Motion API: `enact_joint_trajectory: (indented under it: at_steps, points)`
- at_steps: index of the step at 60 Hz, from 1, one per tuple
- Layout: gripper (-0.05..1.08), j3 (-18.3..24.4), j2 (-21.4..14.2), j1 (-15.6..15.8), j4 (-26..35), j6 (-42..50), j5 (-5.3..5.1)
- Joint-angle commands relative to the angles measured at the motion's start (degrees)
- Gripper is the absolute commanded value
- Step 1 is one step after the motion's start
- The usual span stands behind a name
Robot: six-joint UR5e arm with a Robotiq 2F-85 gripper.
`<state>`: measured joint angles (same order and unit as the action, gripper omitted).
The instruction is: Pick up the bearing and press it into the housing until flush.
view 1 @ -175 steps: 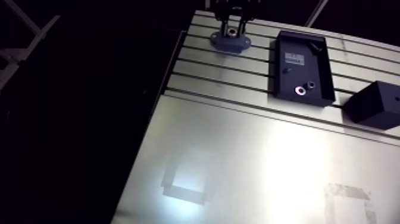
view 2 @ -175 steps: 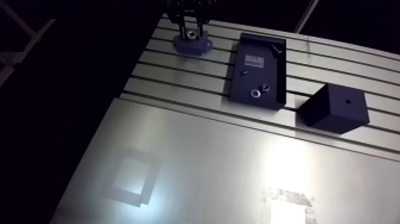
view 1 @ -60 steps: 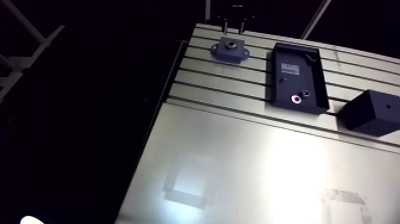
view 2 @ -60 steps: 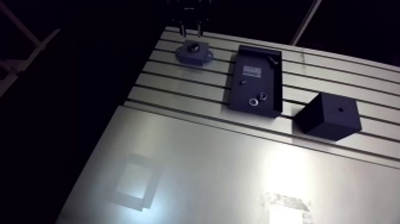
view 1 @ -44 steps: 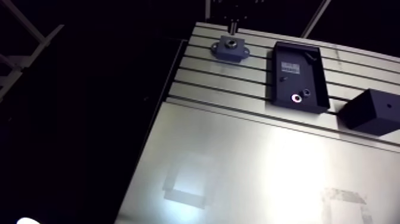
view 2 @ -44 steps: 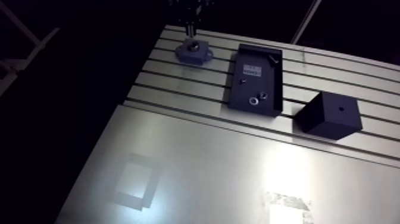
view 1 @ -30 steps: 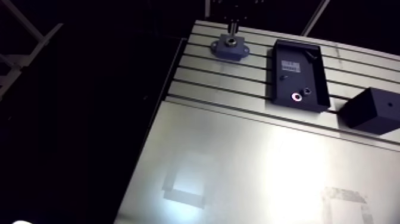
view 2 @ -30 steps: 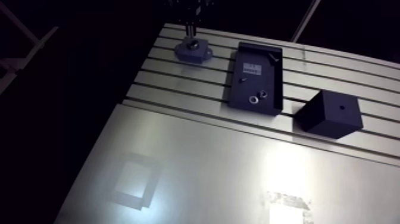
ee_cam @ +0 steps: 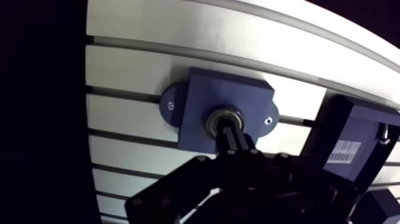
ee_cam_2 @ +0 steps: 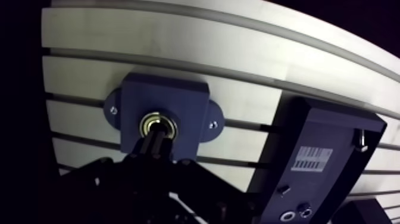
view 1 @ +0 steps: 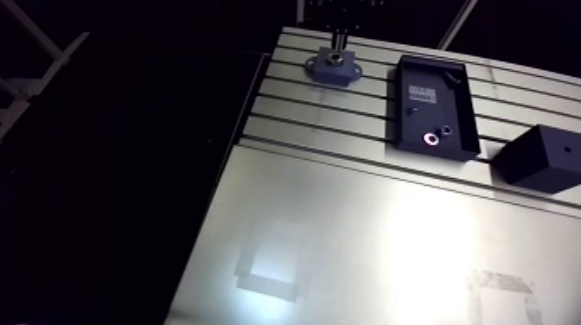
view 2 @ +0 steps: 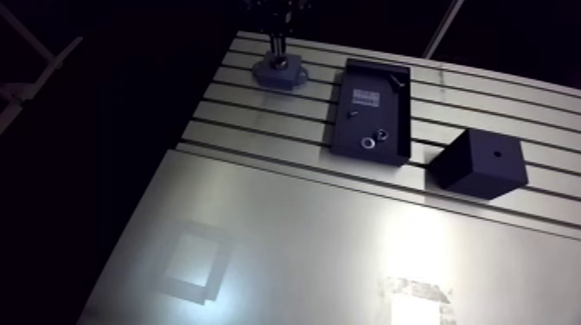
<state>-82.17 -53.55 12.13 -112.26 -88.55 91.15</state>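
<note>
Of the bearing [ee_cam_2: 156, 117] we see only its metal rim, seated in the blue housing [ee_cam: 205, 95] on the slotted worktop [ee_cam: 137, 65]; its centre is covered by the dark jaws, closed together, tips on it, clamping nothing; whether it sits flush we cannot tell.

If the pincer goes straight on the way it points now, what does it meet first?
The bearing, sitting in the housing. The pincer, tips together, points right at its centre and may already touch it; depth is unclear.
</note>
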Motion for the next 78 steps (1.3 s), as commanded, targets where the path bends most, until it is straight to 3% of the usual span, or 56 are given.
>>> enact_joint_trajectory:
  at_steps: [1, 78]
  points:
    - [1.04, 0.0, 0.5, -0.1, -0.1, 0.0, -0.05]
    - [1.04, -0.2, 1.5, 0.3, -1.0, -0.2, 0.03]
